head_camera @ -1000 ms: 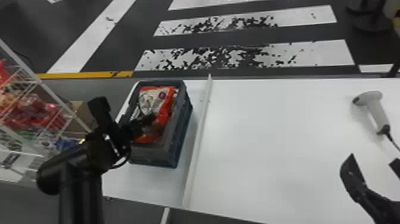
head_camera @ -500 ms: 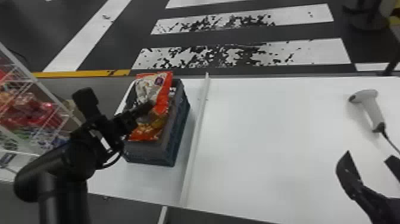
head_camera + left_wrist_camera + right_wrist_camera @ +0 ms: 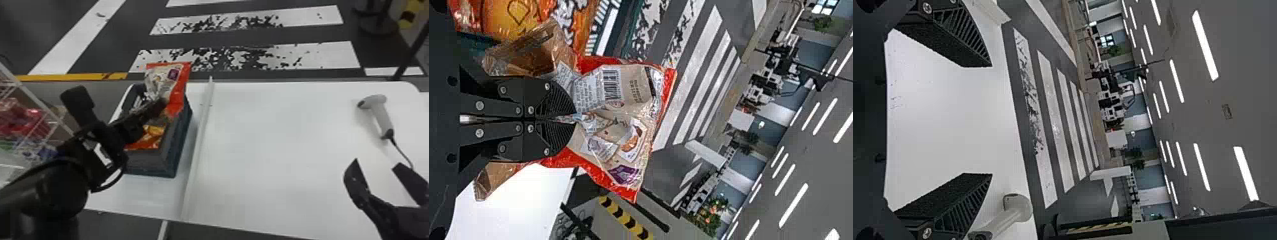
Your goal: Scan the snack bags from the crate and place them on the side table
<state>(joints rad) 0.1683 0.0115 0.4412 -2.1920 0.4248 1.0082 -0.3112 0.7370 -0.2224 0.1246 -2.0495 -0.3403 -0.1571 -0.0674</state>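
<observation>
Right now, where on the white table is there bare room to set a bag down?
The stretch between the white divider, the barcode scanner and the right gripper. Crowded: the crate, where the left gripper holds a snack bag.

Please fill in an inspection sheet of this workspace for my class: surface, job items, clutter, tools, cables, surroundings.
Surface: white table with a raised strip across it, beside the crate.
Job's things: dark crate with an orange bag inside; red-edged snack bag held above the crate; white scanner lying on the table.
Clutter: nothing seen.
Left tool: closed on the red-edged snack bag.
Right tool: open, over the table, holding nothing.
Cables: scanner cord runs towards the right tool; black loop on the left arm.
Surroundings: wire rack of packets at left; striped floor beyond.
</observation>
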